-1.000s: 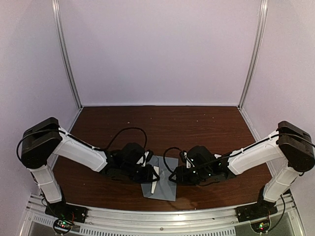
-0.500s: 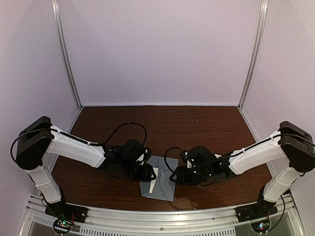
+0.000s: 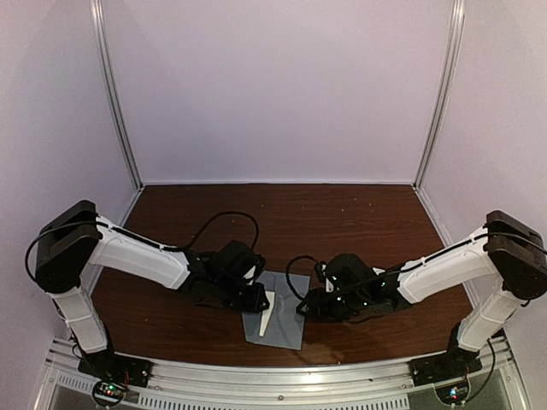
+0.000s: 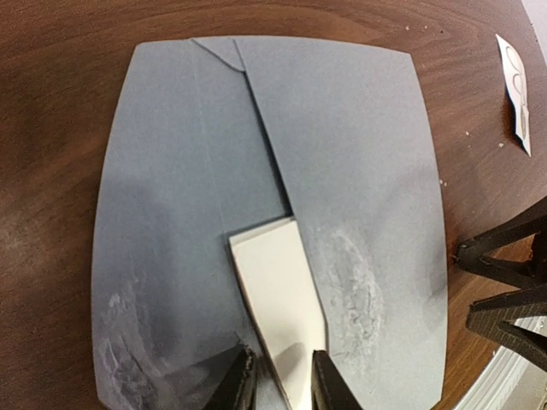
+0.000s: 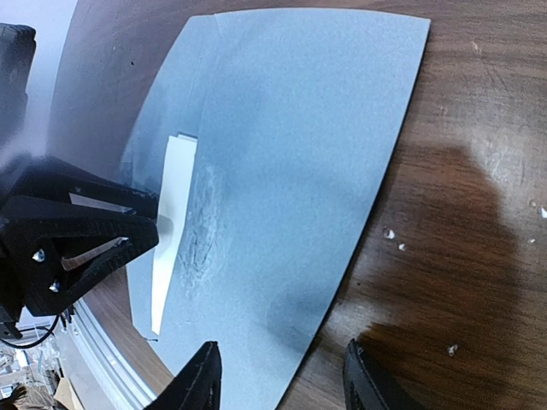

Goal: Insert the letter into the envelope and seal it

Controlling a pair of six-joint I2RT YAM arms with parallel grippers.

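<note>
dark wooden table (image 3: 342,213), pale lilac walls (image 3: 273,85). the envelope (image 3: 289,329) lies flat at the near centre, between the arms. the left gripper (image 4: 280,371) is closing on the white letter (image 4: 273,290) (half tucked in). the right gripper (image 5: 282,376) hangs open over the envelope's right edge. since a second ago the left wrist has edged leftward, and the envelope has barely shifted.

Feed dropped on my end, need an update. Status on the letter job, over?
Left fingers closing on letter's end. Right fingers open over envelope's edge. Letter partly tucked in, not sealed. Sticker lies off aside.
</note>
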